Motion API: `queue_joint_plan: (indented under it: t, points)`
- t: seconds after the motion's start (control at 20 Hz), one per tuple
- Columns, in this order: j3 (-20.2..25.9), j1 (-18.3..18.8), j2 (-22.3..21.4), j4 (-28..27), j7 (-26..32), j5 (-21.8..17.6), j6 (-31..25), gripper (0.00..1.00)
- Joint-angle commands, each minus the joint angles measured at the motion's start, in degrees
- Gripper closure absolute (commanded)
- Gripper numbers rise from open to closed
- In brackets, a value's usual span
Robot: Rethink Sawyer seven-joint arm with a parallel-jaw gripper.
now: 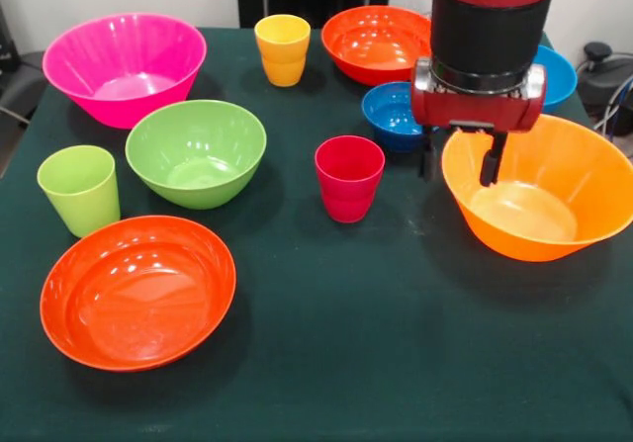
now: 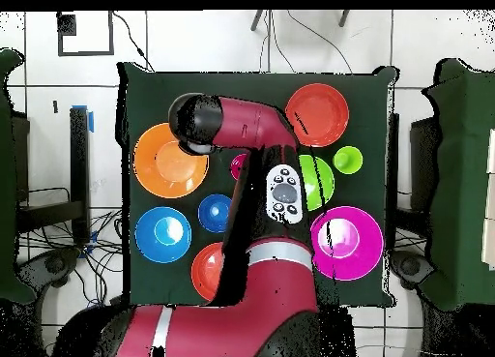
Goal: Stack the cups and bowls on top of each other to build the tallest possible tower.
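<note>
big orange bowl [image 1: 554, 200]: jaws [image 1: 460, 157] above and just outside its rim.

The front camera sits close across the table [image 1: 396, 363] from the robot, angled down, with the arm dropping in from 1 o'clock. The overhead camera hangs high above, looking straight down on the whole table [image 2: 135, 92] and surrounding floor, the robot's base at 6 o'clock. Both views share the tabletop, turned half round between them.
</note>
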State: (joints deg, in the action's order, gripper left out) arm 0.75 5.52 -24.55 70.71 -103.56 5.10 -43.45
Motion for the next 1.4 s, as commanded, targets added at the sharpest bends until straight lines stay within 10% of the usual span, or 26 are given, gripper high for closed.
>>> queue_joint_plan:
  t: [0.05,0.9,1.4]
  points:
    - [15.8,3.5,6.6,-2.1,28.4,-9.3,-6.7,0.00]
    - [24.1,6.6,12.2,-7.4,35.2,-14.1,-7.4,0.00]
    - [19.6,5.3,8.4,-5.0,22.9,-16.6,-3.1,0.00]
